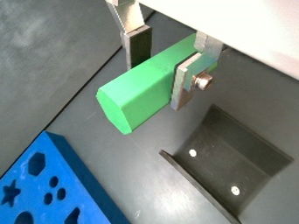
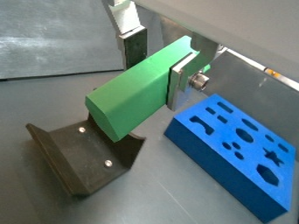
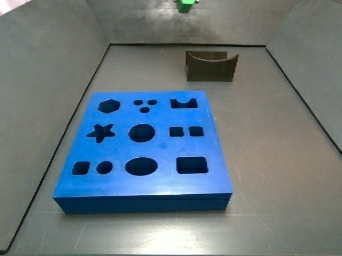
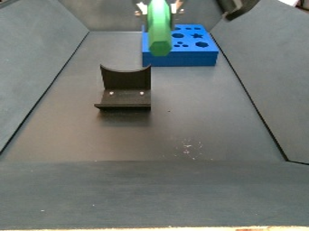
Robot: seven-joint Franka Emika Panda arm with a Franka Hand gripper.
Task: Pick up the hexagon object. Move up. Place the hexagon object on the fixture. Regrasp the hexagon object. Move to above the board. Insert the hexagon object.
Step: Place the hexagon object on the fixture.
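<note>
My gripper (image 1: 163,63) is shut on the hexagon object (image 1: 140,94), a bright green prism held between the silver fingers (image 1: 186,80) and sticking out past them. It shows the same way in both wrist views (image 2: 135,98). The gripper is high in the air. In a side view the green prism (image 4: 158,32) hangs above the floor near the back, and in another only its tip (image 3: 187,4) shows at the top edge. The fixture (image 1: 233,162), a dark notched block, stands on the floor below (image 4: 123,88). The blue board (image 3: 144,150) lies flat with its shaped holes up.
Dark sloping walls (image 3: 80,90) enclose the dark floor on both sides. The fixture (image 3: 211,66) stands apart from the board (image 4: 182,43), with bare floor (image 4: 182,135) between and in front of them.
</note>
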